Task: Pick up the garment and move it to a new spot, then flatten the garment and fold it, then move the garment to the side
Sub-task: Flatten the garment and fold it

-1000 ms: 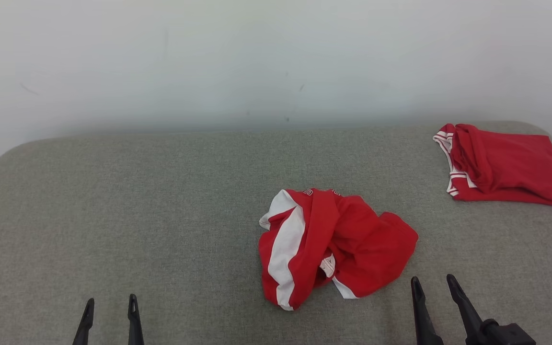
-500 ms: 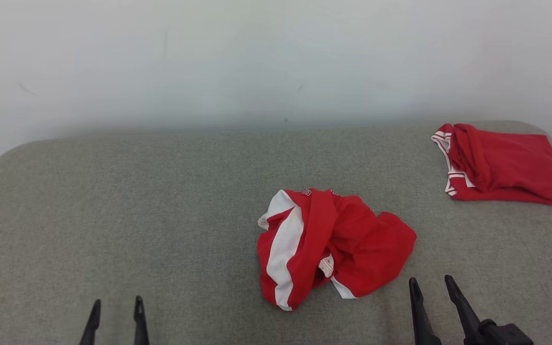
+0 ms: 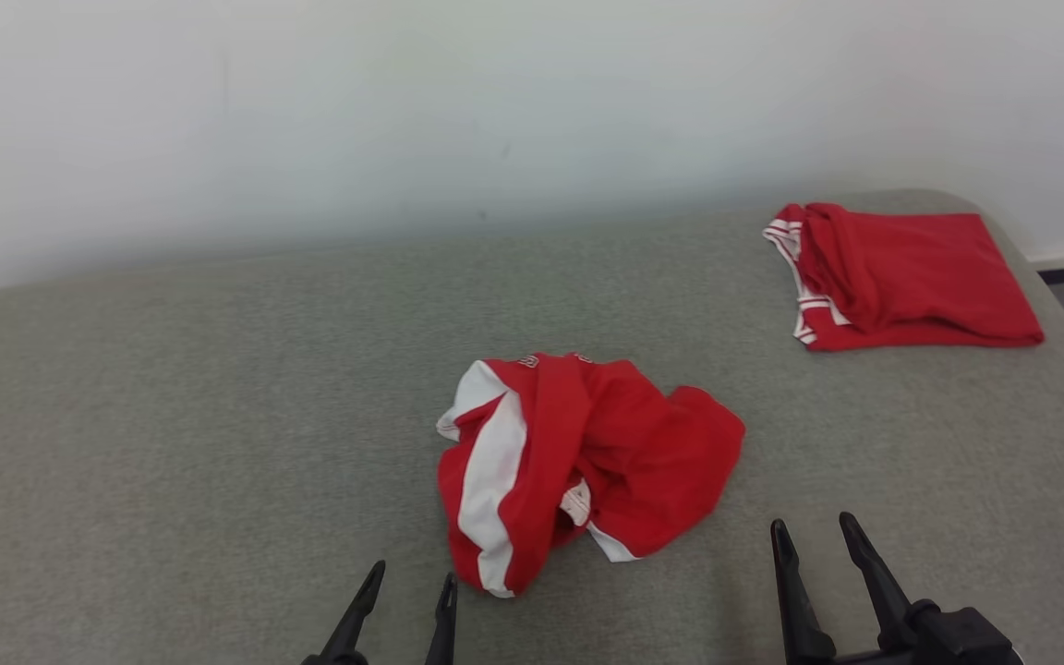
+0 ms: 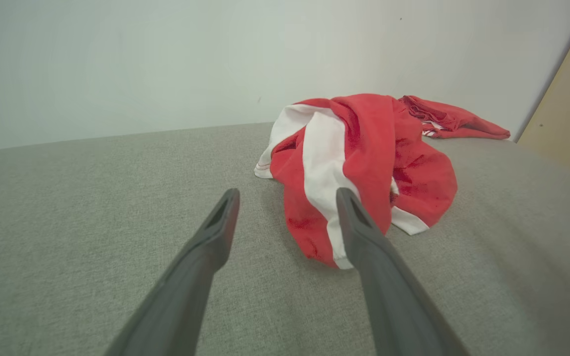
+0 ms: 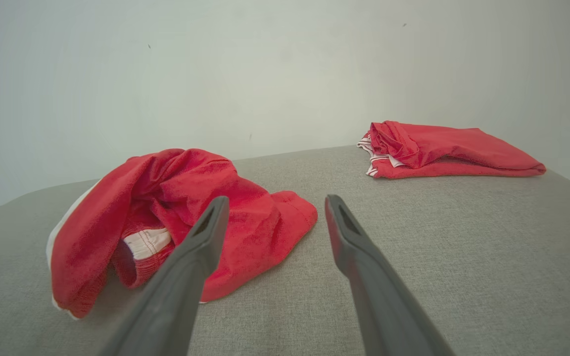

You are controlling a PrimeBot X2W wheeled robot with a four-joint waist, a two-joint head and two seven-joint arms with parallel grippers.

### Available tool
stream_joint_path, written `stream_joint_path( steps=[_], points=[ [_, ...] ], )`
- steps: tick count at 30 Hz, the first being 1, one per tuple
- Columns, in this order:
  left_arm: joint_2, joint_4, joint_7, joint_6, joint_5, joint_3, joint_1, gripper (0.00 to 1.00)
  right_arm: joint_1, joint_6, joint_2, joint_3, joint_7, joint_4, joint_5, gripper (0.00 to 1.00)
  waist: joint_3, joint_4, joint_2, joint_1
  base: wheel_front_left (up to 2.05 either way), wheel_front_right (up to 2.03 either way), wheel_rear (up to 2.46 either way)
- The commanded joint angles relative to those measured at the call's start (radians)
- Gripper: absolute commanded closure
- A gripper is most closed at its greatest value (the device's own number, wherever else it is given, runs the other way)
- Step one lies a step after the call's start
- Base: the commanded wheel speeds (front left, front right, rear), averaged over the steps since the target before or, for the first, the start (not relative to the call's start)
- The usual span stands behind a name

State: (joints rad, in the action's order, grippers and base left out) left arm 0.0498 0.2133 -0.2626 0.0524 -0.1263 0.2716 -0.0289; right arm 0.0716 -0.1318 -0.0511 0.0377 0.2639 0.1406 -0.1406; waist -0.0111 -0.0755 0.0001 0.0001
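Closing in from lower left, the left gripper (image 3: 412,571) now sits just beside the crumpled red-and-white garment (image 3: 587,453) at centre frame. Both it and the right gripper (image 3: 813,521), lower right, are spread and empty. Soft, light cloth; likely best pinched at a raised fold.

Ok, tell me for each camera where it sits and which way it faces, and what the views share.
Head view: high up, looking forward and down at the grey surface and wall; left gripper and right gripper rise from the bottom edge, both open.
Left wrist view: low over the surface, looking along its open gripper at the crumpled garment.
Right wrist view: low, looking along its open gripper; crumpled garment left, folded garment farther right.
Shared: all three show both garments.
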Motion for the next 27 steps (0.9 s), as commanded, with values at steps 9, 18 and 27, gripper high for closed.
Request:
stream_joint_path(
  steps=[9, 18, 27],
  points=[
    [0.001, 0.118, -0.003, -0.004, 0.002, 0.060, 0.120, 0.00, -0.035, 0.003, 0.002, -0.006, 0.000, -0.012, -0.015, 0.00, -0.103, -0.148, -0.0001, -0.0001, 0.00, 0.00, 0.00],
    [0.001, 0.245, -0.003, -0.012, 0.020, 0.033, 0.207, 0.49, -0.059, 0.003, 0.002, -0.005, 0.000, -0.012, -0.024, 0.00, -0.135, -0.192, -0.0001, -0.0001, 0.00, 0.00, 0.00],
    [0.000, 0.168, -0.003, -0.008, -0.025, 0.050, 0.233, 1.00, -0.042, 0.003, 0.002, -0.025, 0.000, -0.011, -0.027, 0.00, -0.106, -0.128, -0.0001, -0.0001, 0.00, 0.00, 0.00]
  ],
)
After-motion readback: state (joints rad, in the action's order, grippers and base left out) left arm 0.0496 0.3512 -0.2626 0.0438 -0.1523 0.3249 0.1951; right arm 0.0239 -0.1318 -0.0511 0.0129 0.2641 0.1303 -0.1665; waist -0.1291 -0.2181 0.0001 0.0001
